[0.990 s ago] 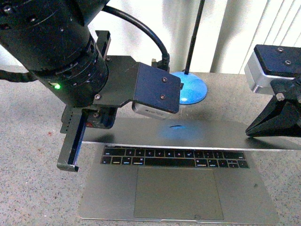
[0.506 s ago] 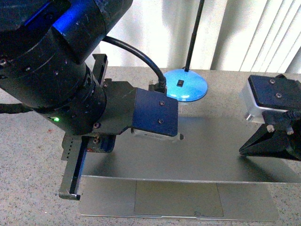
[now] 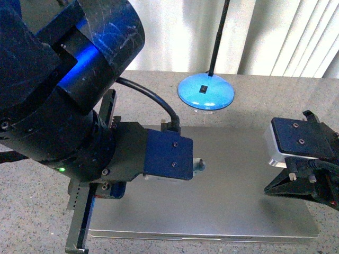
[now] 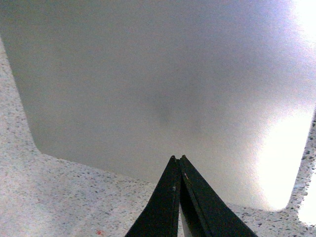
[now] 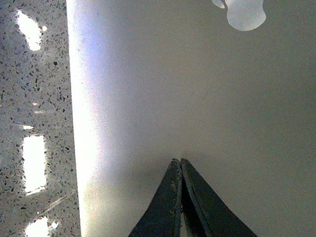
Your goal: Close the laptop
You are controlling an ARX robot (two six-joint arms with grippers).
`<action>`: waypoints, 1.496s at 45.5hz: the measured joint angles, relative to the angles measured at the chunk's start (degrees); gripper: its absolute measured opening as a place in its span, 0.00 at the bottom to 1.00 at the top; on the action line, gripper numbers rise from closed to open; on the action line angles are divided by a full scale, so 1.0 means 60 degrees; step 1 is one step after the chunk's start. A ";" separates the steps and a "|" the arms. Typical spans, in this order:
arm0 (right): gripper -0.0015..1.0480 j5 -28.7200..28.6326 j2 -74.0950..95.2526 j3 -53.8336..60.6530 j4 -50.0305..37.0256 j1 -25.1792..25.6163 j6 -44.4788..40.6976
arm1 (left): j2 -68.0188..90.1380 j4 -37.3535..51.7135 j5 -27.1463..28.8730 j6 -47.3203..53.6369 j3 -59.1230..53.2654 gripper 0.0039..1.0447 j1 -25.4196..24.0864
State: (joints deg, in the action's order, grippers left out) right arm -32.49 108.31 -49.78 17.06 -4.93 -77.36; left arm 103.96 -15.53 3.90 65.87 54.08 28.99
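Lying closed, laptop (image 3: 233, 180) sits beneath clenched left claw (image 4: 178, 159) and clenched right claw (image 5: 177, 161).

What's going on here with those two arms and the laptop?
A two-armed robot is closing the laptop. Its lid lies flat and looks fully shut. The left hand and right hand, both pinched shut, are over the lid, one toward each side. A blue lamp base stands behind on the table.

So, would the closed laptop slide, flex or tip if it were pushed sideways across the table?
The laptop lies flat and low, so tipping seems unlikely. Its metal lid looks rigid, so it should move as one slab. On the speckled table, it would probably slide, not roll.
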 joint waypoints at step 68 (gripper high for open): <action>0.03 -0.2514 -0.5435 0.2022 -0.5074 0.0794 0.4488 | -0.5402 0.2725 -0.1617 -0.4787 -0.1960 0.03 -0.2284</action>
State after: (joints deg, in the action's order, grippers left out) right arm -47.57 75.70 -37.65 -13.39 -0.16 -50.43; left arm 71.55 0.82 -5.80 37.15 42.33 15.29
